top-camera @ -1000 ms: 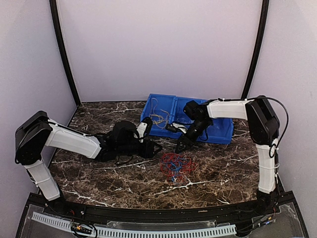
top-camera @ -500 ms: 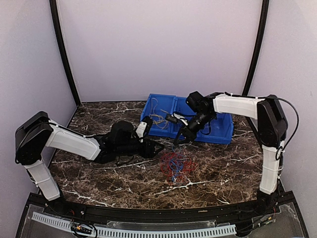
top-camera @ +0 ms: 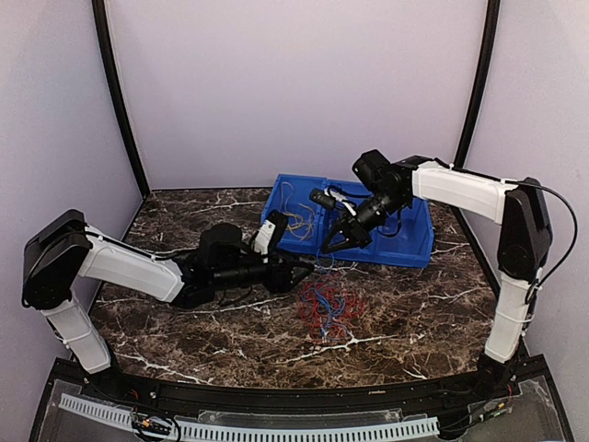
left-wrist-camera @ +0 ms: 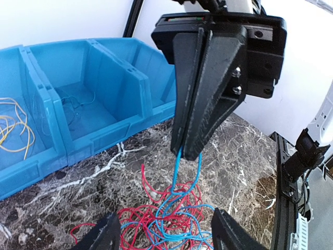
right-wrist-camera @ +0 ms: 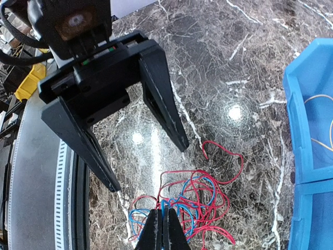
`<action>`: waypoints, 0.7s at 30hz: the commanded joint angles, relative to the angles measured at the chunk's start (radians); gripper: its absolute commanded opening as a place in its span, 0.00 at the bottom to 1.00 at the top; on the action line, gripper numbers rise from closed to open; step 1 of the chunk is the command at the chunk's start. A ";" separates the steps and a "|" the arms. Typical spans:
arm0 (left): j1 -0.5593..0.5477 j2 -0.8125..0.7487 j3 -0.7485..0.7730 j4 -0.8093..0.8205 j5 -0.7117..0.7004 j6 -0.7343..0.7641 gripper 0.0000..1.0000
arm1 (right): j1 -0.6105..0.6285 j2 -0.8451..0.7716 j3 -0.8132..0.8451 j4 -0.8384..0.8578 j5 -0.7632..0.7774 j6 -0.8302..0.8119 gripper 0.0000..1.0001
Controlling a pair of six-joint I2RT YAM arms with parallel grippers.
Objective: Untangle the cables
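A: Top view. Right gripper?
B: Clenching, tips pinched together mid-frame, near the blue bin's front wall. Left gripper is lying just left of it, released, gripping nothing. The cables are sitting as a red-and-blue heap on the marble table, lower centre.
A: Versus a second ago?
B: The right jaws have closed and that arm has lifted up-frame toward the bin. The left gripper has slid right.
A: Left wrist view?
B: Right gripper is pinching a blue strand, which is running nearly straight down-frame into the cables. Left gripper is gaping at the bottom edge. Yellow wires are lying in the bin's left compartment.
A: Right wrist view?
B: Right gripper is staying clamped at bottom centre, with the heap just above. Left gripper is spreading wide, pointing lower right.
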 commanded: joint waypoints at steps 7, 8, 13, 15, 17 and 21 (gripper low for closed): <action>-0.036 0.030 0.075 0.178 -0.034 0.069 0.60 | 0.017 -0.079 0.100 -0.044 -0.099 -0.041 0.00; -0.037 0.040 0.080 0.204 -0.034 0.068 0.60 | 0.019 -0.082 0.108 -0.047 -0.106 -0.044 0.00; -0.036 0.108 0.138 0.258 -0.020 0.073 0.50 | 0.023 -0.096 0.137 -0.057 -0.124 -0.044 0.00; -0.037 0.126 0.145 0.280 -0.030 0.060 0.45 | 0.025 -0.106 0.138 -0.059 -0.127 -0.044 0.00; -0.037 0.132 0.135 0.313 -0.043 0.042 0.42 | 0.027 -0.115 0.132 -0.055 -0.123 -0.043 0.00; -0.037 0.125 0.099 0.379 -0.045 0.010 0.39 | 0.029 -0.123 0.120 -0.051 -0.115 -0.042 0.00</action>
